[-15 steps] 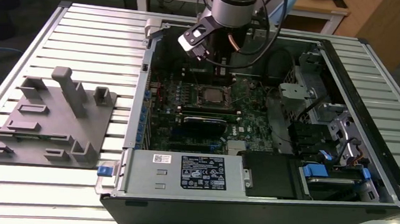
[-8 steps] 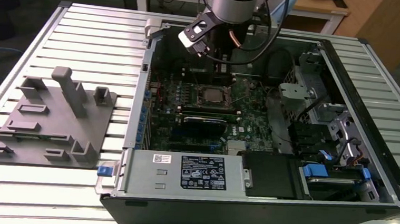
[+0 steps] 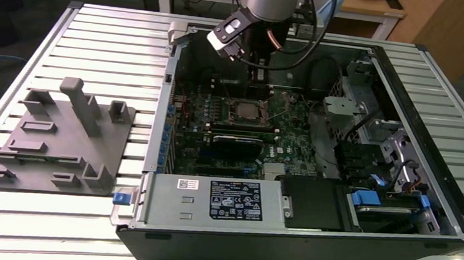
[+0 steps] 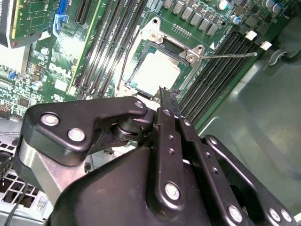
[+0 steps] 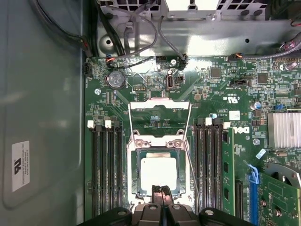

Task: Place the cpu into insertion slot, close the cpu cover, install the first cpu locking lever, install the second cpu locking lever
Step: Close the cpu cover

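Note:
The cpu (image 5: 159,170) lies flat in the insertion slot (image 5: 133,183), its pale silver top showing in both wrist views (image 4: 157,71). The cpu cover (image 5: 160,109) stands swung open on the far side of the slot, green board visible through its window. A thin wire locking lever (image 5: 190,162) runs along one side of the slot and sticks out free (image 4: 233,55). My gripper (image 5: 161,190) hovers over the cpu's near edge, fingers pressed together and holding nothing. In the exterior view the gripper (image 3: 257,63) hangs inside the case behind the slot (image 3: 245,111).
Long black memory slots (image 5: 106,174) flank the socket on both sides. The open computer case (image 3: 429,119) has cables, a drive cage and a power supply (image 3: 210,199) around the board. A grey fixture plate (image 3: 60,136) lies on the table at the exterior view's left.

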You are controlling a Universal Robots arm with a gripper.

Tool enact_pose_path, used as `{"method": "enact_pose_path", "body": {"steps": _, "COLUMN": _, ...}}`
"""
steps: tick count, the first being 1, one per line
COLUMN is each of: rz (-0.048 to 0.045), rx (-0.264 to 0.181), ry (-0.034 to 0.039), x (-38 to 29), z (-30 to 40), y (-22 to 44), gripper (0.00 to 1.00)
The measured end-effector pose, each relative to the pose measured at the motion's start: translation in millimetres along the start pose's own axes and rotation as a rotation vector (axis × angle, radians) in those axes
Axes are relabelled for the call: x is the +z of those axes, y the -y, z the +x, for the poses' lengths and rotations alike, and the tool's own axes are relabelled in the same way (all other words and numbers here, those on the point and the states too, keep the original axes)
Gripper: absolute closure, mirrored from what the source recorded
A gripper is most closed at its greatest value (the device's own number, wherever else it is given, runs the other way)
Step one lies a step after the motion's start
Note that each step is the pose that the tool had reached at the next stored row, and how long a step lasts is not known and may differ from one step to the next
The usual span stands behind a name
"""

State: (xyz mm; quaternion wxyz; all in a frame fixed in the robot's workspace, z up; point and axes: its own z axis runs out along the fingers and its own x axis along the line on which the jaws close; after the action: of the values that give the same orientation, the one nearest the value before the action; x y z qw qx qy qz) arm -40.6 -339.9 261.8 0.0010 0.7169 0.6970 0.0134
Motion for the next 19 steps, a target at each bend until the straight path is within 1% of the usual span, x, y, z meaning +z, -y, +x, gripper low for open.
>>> {"method": "enact_pose_path", "body": {"steps": 12, "rz": 0.0000, "rx": 0.000, "ry": 0.0001, "x": -2.3, "z": 0.0, "y": 0.0, "gripper": 0.90}}
{"method": "enact_pose_path", "body": {"steps": 19, "rz": 0.0001, "rx": 0.000, "ry": 0.0001, "x": -2.5, "z": 0.0, "y": -0.2, "gripper": 0.90}}
